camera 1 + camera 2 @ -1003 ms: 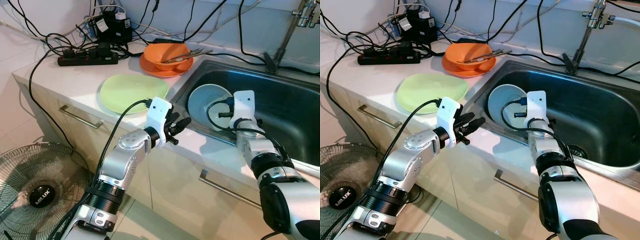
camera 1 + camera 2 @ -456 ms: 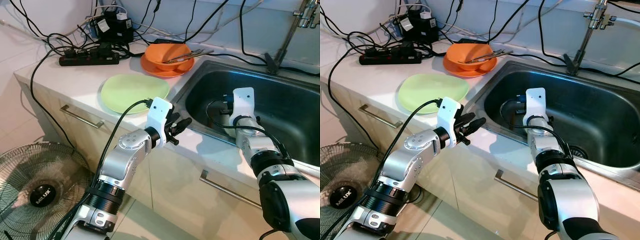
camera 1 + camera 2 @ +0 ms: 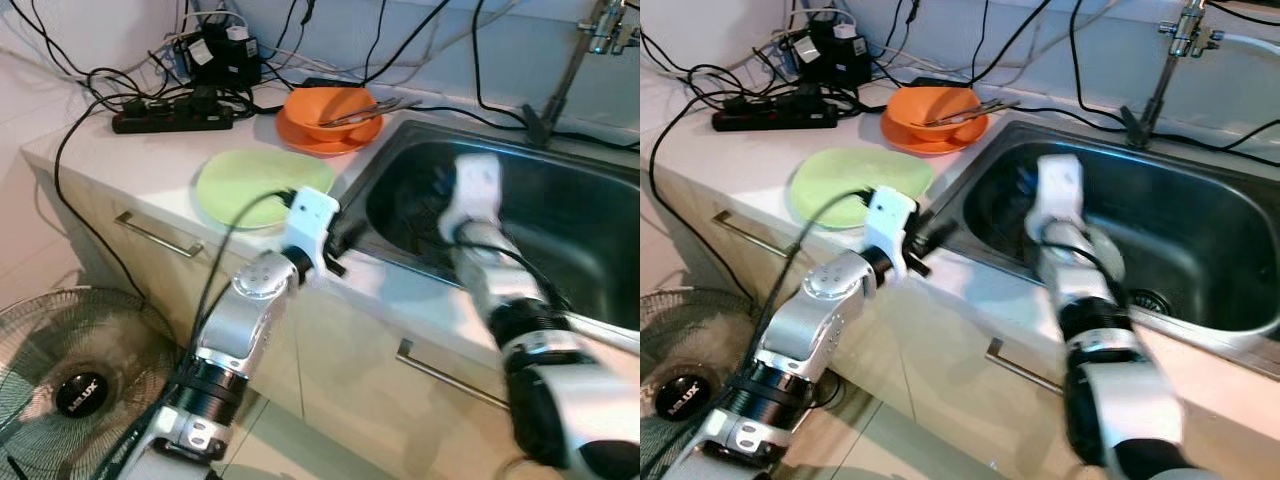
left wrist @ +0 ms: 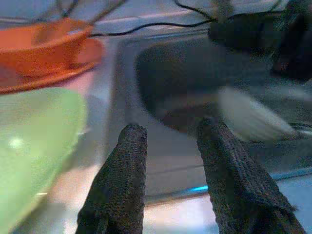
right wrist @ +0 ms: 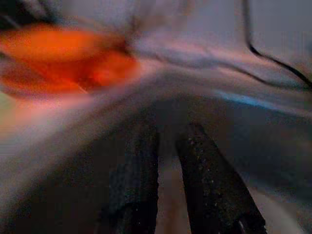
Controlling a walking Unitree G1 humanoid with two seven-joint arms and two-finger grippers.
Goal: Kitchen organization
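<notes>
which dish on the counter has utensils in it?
The orange bowl, sitting on an orange plate by the sink's back-left corner, with metal utensils resting across it. The green plate nearer the left gripper lies flat with nothing on it.

plate, green: 1 (image 3: 262,186) | plate, orange: 1 (image 3: 330,135) | bowl, orange: 1 (image 3: 332,108) | sink: 1 (image 3: 590,205) | power strip: 1 (image 3: 172,119) | fan: 1 (image 3: 75,385) | drawer handles: 2 (image 3: 160,237) (image 3: 452,378)
</notes>
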